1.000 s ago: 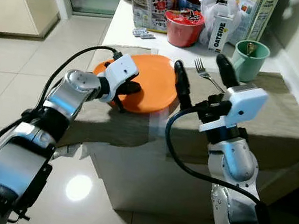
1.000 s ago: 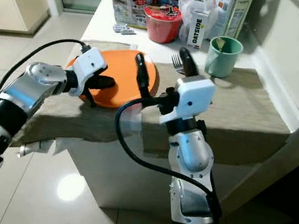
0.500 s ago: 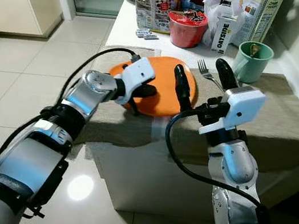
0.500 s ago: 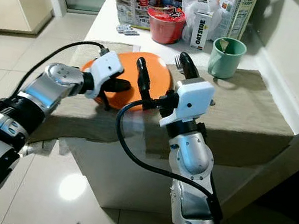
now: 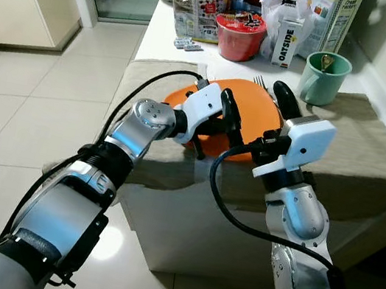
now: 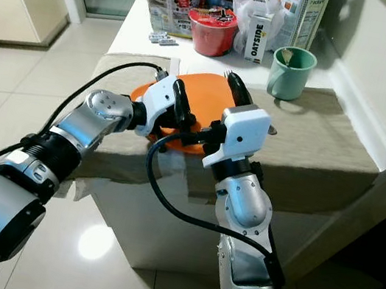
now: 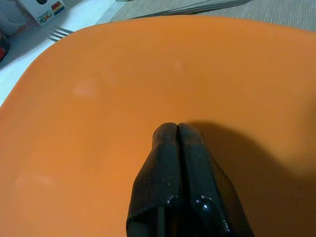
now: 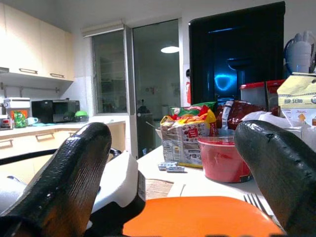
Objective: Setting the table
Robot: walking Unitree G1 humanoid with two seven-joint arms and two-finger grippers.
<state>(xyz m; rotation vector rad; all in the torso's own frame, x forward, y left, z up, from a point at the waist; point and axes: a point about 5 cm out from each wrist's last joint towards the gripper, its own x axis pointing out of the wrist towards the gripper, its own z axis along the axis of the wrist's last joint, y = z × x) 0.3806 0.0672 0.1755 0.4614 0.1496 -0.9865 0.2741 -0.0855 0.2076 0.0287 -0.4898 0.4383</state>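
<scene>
the two black fingers of the left gripper [image 7: 177, 136] are pressed together with no gap between them, their tips resting on the upper face of the orange plate [image 5: 248, 109], so the plate is under them rather than pinched; whether anything grips its rim from below i cannot tell. the right gripper [image 5: 254, 104] stands with its fingers spread wide, held well above the height of the plate. the plate sits on the grey-brown cloth [image 5: 370, 157] that covers the table, near the middle of the cloth's near half, with a fork [image 5: 261, 82] just beyond its far rim and a green mug [image 5: 323, 78] further toward the wall. the main risk, as i judge it, is that a push from closed fingertips gives little hold: the plate could slip out from under them, turn, or drag and bunch the loose cloth, which hangs over the table's front edge. a harder shove toward the back could run the plate into the fork and drive it on toward the red bowl [image 5: 237, 34], the oatside carton [image 5: 286, 43] and the snack bags [image 5: 199, 3] crowded at the far end. the wide right fingers could also catch the plate's rim if lowered. open room lies on the cloth toward the robot's right, past the right arm, up to the wall; the near edge drops straight to the tiled floor [image 5: 29, 100], so little margin there.
</scene>
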